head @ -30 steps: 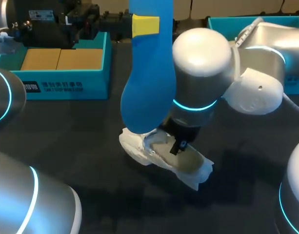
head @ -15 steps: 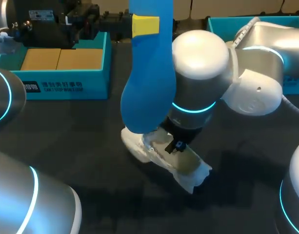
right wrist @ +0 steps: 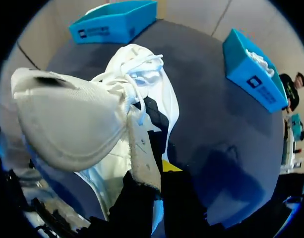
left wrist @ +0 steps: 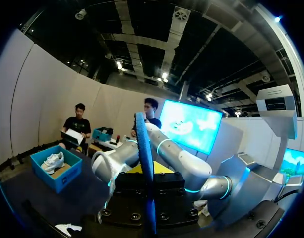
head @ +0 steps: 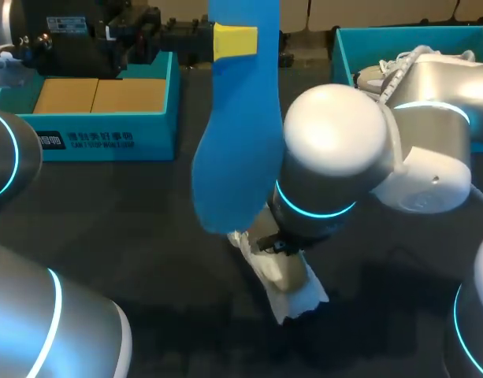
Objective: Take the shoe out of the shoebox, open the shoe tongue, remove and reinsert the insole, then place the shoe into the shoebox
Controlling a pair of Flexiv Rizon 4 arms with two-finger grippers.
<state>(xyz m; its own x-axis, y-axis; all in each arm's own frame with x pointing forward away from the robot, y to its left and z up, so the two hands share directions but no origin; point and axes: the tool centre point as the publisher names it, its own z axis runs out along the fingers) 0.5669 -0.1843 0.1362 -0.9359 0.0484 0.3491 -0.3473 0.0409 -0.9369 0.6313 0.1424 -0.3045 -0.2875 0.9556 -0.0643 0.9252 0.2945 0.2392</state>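
Your right claw (right wrist: 154, 171), clamped on the shoe (head: 284, 276) at its collar, has swung the shoe round and steeper within 1 second. Your left claw (head: 235, 41) pinches the blue insole (head: 233, 150) upright, high above the shoe; reinsertion looks next.

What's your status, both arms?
Left jaws shut on blue foam insole, held upright. Right jaws shut on white mesh shoe, tilted. Insole out of shoe; no obstruction seen between them.

a robotics lab bench: dark table (head: 131, 213), teal shoeboxes (head: 158, 134), robot arms (head: 336, 173).
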